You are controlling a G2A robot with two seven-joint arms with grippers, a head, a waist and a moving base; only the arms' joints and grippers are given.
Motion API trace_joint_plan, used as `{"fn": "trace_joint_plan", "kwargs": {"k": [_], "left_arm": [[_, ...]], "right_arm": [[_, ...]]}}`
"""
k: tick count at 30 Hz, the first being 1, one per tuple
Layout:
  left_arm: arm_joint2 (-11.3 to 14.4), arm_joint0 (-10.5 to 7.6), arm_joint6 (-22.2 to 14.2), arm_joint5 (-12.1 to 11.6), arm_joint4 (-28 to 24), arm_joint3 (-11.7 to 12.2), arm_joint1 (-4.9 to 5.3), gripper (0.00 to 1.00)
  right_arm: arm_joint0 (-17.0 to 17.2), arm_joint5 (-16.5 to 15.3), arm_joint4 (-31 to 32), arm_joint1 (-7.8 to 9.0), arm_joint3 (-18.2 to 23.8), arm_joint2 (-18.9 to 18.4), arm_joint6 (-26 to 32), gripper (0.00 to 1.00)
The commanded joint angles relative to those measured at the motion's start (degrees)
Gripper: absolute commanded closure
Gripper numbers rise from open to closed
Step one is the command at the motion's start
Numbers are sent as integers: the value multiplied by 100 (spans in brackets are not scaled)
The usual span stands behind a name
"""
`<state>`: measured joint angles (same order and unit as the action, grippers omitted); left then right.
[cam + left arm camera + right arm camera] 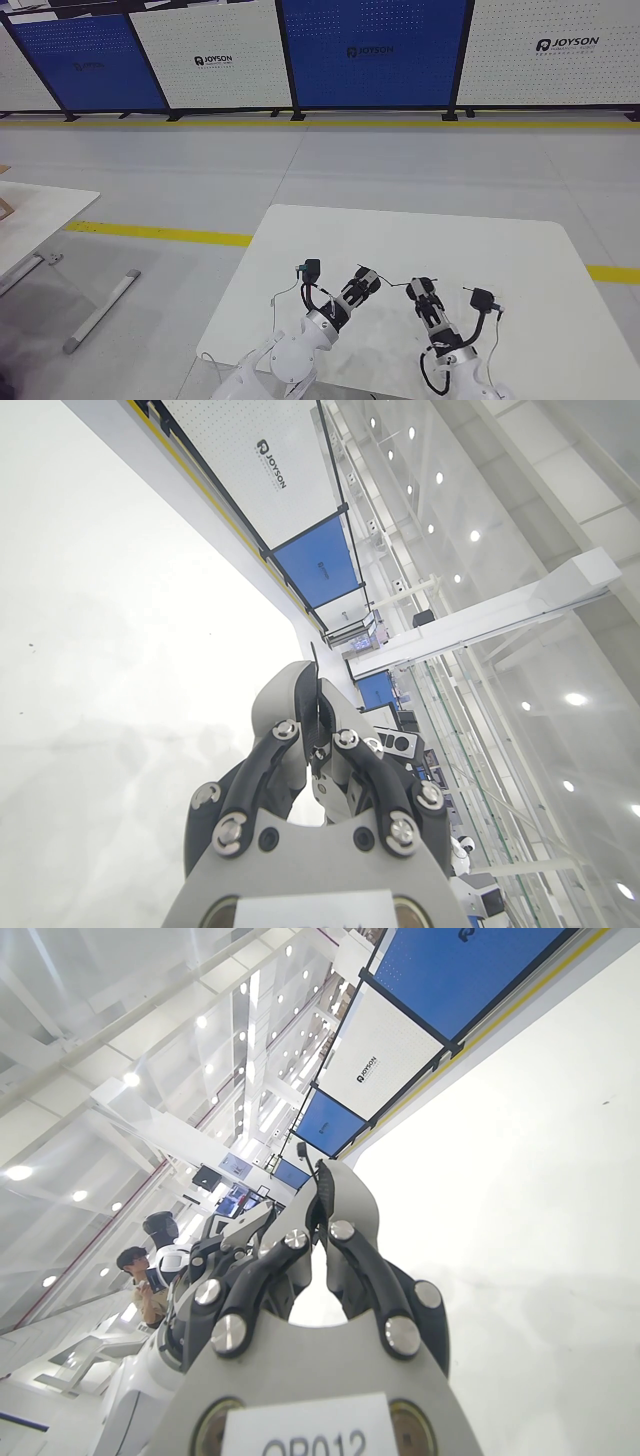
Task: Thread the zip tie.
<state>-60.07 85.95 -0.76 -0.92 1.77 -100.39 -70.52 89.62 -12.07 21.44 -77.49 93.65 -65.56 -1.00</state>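
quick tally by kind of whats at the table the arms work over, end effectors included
end effectors: 2 (left end effector, right end effector, both shut on the tie)
zip tie: 1
table: 1
total: 4

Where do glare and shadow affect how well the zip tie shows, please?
Left wrist view: table glares white, soft shadow beside the left claw, zip tie tip dark against it. Right wrist view: ceiling lamps flare, lines bow. Top view: even light.
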Motion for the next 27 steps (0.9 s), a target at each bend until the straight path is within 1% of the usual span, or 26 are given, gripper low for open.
{"fn": "trace_joint_plan", "kwargs": {"k": [1,9,13,20,22,27], "left_arm": [[0,0,0,0,0,0,0,100],[0,0,0,0,0,0,0,100],[0,0,0,0,0,0,0,100],[0,0,0,0,0,0,0,100],[0,0,0,0,0,0,0,100],[0,0,0,0,0,0,0,100]], "right_arm": [[-12,27,26,-5,-10,29,12,100],[9,26,-55,-14,13,67,69,100],[104,26,-215,-20,57,30,-60,100],[174,-80,-334,-28,-1,43,-99,100],[179,-178,-328,-31,1,57,-135,100],[179,-178,-328,-31,1,57,-135,100]]}}
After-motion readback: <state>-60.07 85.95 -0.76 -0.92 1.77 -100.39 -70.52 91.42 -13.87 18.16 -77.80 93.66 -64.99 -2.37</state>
